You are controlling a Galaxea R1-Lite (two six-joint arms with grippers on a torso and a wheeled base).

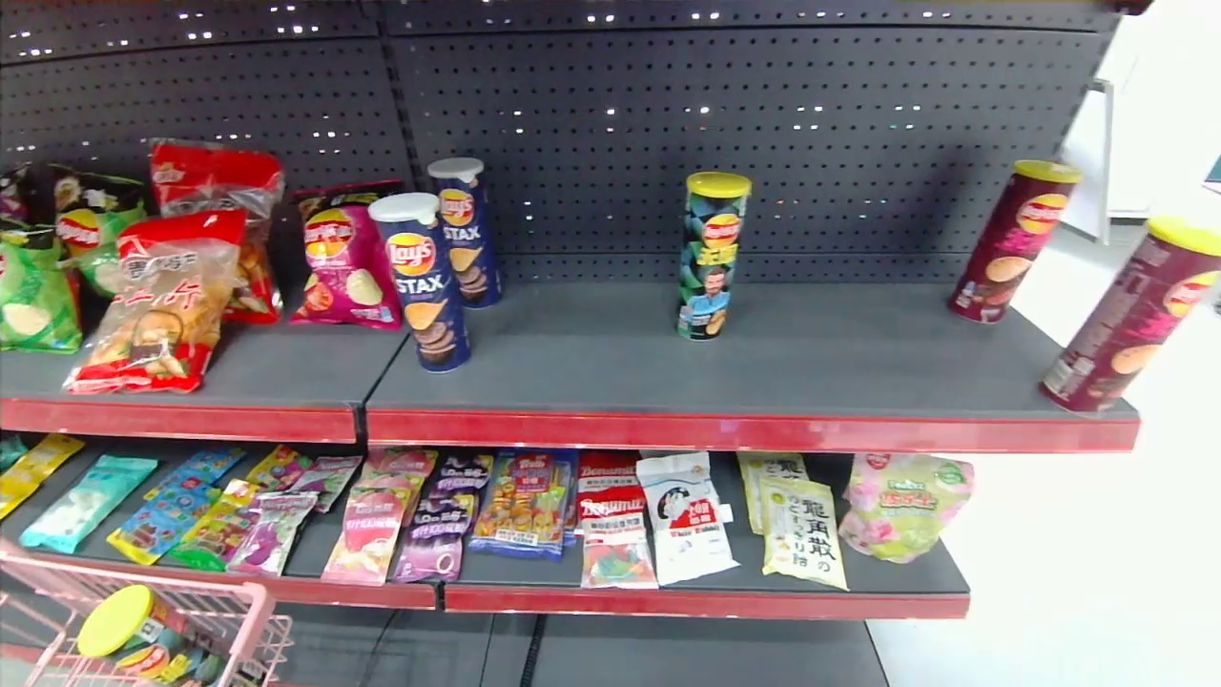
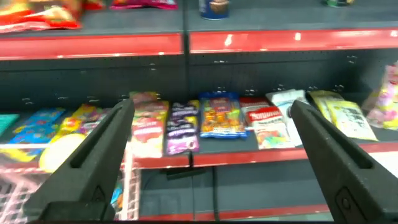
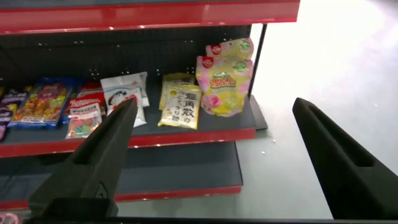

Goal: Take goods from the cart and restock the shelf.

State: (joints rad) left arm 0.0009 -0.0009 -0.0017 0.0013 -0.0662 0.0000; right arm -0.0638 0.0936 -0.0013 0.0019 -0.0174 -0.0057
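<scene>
While the pink cart (image 1: 250,620) sits low at far left with a yellow-lidded can (image 1: 116,608) inside, the left gripper (image 2: 212,106) hangs wide open and empty before the lower shelf (image 2: 280,155). Upper shelf (image 1: 763,372): chip bags (image 1: 153,305), two blue cans (image 1: 420,281), teal can (image 1: 711,253), two maroon cans (image 1: 1013,243). Right gripper (image 3: 214,104) is spread wide, holding nothing.

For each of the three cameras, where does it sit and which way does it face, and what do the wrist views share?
Head view: on the head, looking forward and down at the shelf and pink cart.
Left wrist view: on the left wrist, facing the lower tier; open left gripper frames it.
Right wrist view: on the right wrist, facing that tier's end; open right gripper frames it.
Shared: both wrist views show the white bag.
</scene>
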